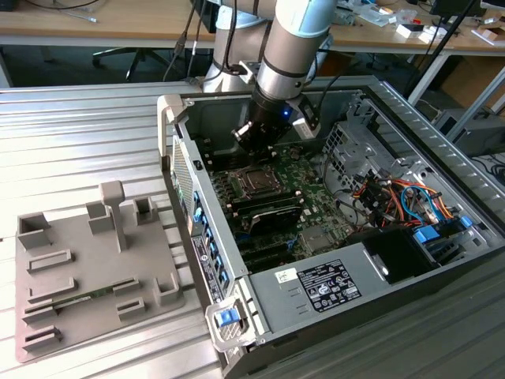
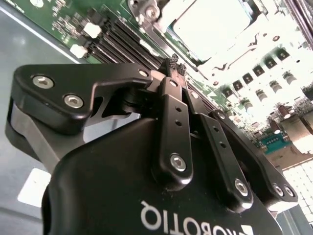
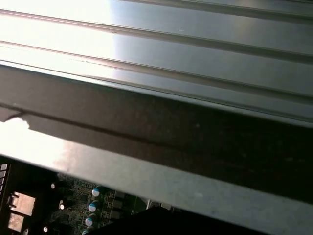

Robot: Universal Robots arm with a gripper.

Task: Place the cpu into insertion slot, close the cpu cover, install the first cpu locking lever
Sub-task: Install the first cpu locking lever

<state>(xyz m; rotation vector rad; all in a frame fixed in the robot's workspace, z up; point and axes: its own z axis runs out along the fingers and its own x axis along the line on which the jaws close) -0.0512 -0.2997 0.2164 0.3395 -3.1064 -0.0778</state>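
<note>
In the exterior view my gripper (image 1: 246, 136) hangs inside the open computer case, just above and behind the insertion slot (image 1: 256, 182) on the green motherboard. The second wrist view shows my gripper (image 2: 173, 66) shut, its black fingers (image 2: 172, 117) meeting at the tips with nothing between them. Just beyond the tips lies a bright silvery square, the cpu (image 2: 212, 24), seated in the socket. The metal cpu cover (image 2: 146, 14) frames it and appears to lie flat. I cannot tell whether the fingertips touch a lever.
Black memory slots (image 2: 120, 39) run beside the socket. Drive cage and coloured cables (image 1: 394, 197) fill the case on the exterior view's right, with the power supply (image 1: 331, 284) at the front. A grey parts fixture (image 1: 79, 260) lies outside on the ribbed table (image 3: 195, 44).
</note>
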